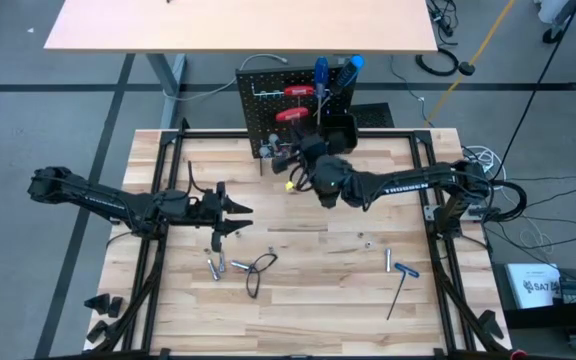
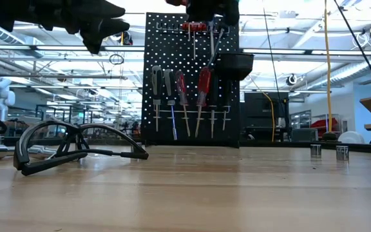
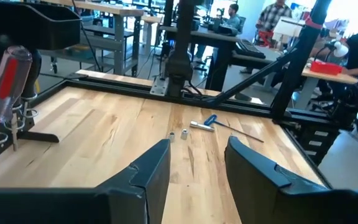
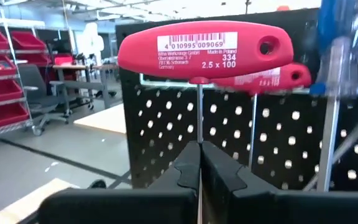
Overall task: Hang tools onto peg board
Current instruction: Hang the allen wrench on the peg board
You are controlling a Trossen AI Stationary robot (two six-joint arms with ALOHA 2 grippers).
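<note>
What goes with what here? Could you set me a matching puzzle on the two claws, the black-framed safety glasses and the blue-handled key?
Things:
1. Right claw
2. Left claw
3. Pair of safety glasses
4. Blue-handled key

States:
a. lies on the table near the left claw
b. open, holding nothing
c. shut on the shaft of a red T-handle key at the peg board
d. lies on the table's right side

Pairs: 1-c, 2-b, 3-a, 4-d

A: What sort of place am I driving this rig in?

B: A robotics lab or workshop: I see rows of workbenches (image 3: 253, 46), red storage bins (image 4: 14, 74) on shelving, cables (image 1: 558, 235) across grey floor, bright ceiling strip lights (image 2: 288, 48), people (image 3: 275, 15) standing at benches.
</note>
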